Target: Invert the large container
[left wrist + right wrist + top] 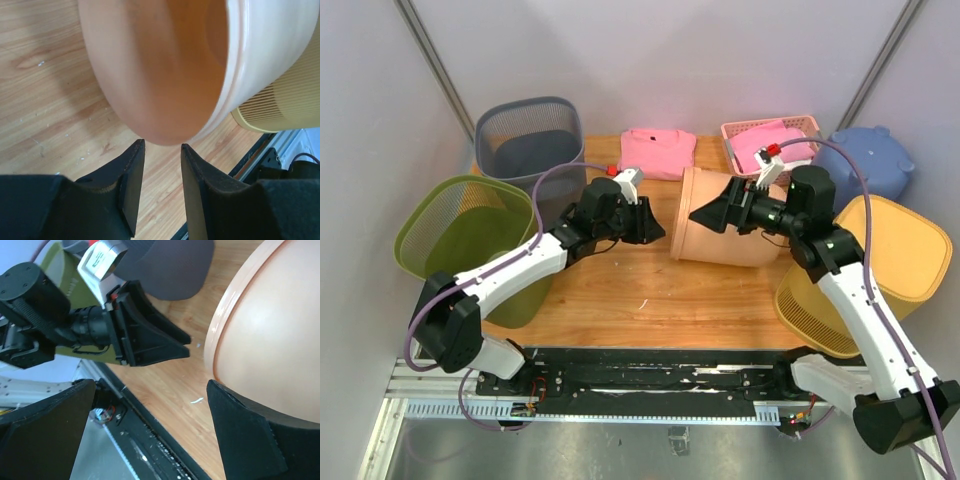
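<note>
A wooden table (pixel 620 300) stands in a grey-walled booth, with 2 arms bolted at its near edge. Beside the left edge sits an olive mesh basket (pixel 460 235), and beside the right edge a yellow slatted basket (pixel 905 255).

At mid-table the large container (pixel 725 240), of peach plastic, lies on its side. Its rimmed mouth faces the left edge and its base faces the right edge. The left gripper (pixel 652 225) sits low just outside that mouth. Its fingers (pixel 132 175) are parted by only a narrow gap with nothing between them, and the container's lower rim is just beyond their tips. The right gripper (pixel 712 215) reaches over the container's upper side, its fingers spread wide. In the right wrist view, 1 finger (pixel 250 430) lies against the curved wall behind the rim and the other is clear of the container. Whether it presses cannot be told.

Along the far edge are a grey mesh basket (pixel 525 140) at the left corner, a folded pink cloth (pixel 658 152), a pink crate (pixel 735 132) holding more pink cloth, and a blue tub (pixel 872 165) by the right corner.
</note>
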`<control>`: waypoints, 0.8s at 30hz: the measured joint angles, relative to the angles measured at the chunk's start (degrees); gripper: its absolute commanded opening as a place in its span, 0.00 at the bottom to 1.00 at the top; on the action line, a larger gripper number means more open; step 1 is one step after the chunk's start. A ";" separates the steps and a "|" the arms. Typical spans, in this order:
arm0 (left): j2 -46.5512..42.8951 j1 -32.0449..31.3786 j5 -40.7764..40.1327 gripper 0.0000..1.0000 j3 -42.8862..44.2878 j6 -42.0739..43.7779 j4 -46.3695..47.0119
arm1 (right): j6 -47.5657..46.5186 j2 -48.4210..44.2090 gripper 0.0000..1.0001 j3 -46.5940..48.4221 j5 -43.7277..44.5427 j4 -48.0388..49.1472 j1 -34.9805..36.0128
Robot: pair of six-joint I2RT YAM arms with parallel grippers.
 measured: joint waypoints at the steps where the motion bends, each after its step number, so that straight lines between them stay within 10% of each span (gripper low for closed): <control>1: 0.00 -0.02 0.00 0.42 -0.20 -0.04 -0.02 | -0.57 0.26 0.96 0.55 1.07 -1.01 0.35; 10: -2.54 -0.33 -3.54 0.85 1.44 2.75 -4.24 | -12.00 -0.37 0.99 10.23 27.19 -16.33 -0.13; 24: 8.72 -10.95 -23.21 0.89 26.67 10.08 -7.69 | -16.85 4.07 0.99 12.37 38.77 -25.70 -8.35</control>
